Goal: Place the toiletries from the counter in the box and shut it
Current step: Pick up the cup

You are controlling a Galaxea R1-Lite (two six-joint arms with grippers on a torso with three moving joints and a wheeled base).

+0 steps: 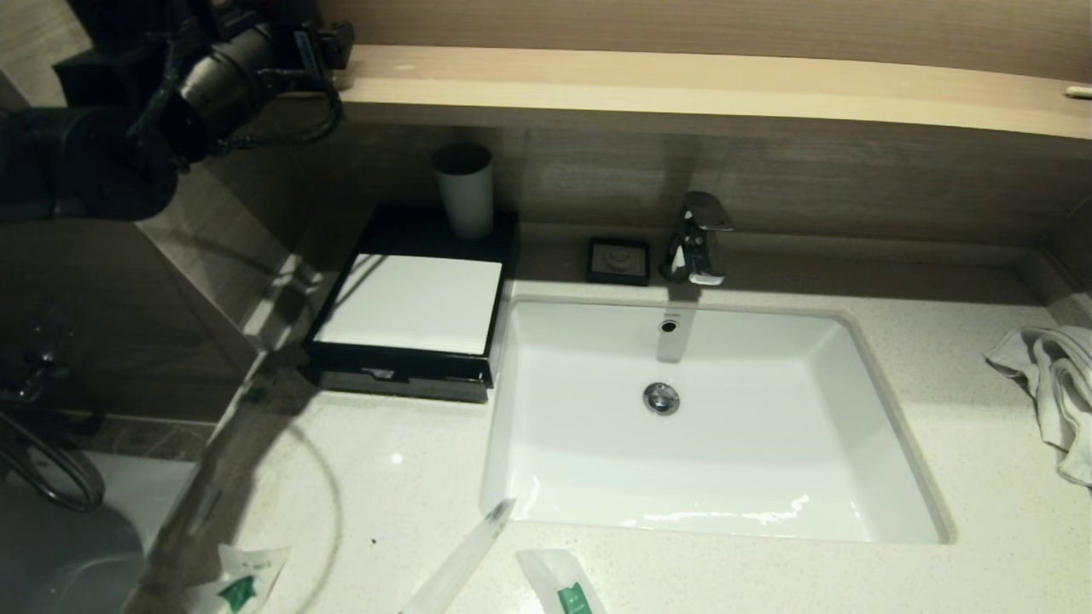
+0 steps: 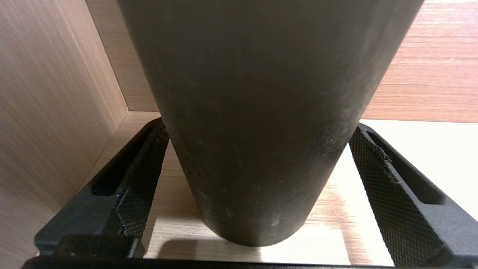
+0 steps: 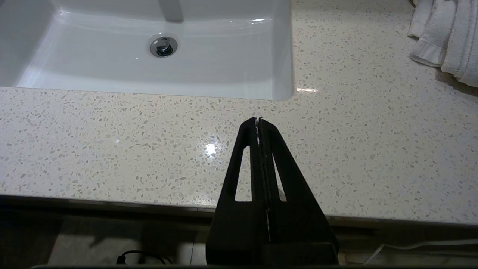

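Green-marked packets (image 1: 246, 584) bear no legible writing.

We see a speckled stone counter (image 3: 373, 142) with a polished shine, a glossy white ceramic sink (image 1: 768, 477), a shiny chrome metal faucet (image 1: 698, 239), a soft white cloth towel (image 1: 1054, 384) and a matt wood-grain shelf (image 1: 682, 85).

No readable text anywhere; only blurred green marks on two sachets (image 1: 243, 584) (image 1: 567, 588) at the frame's lower edge.
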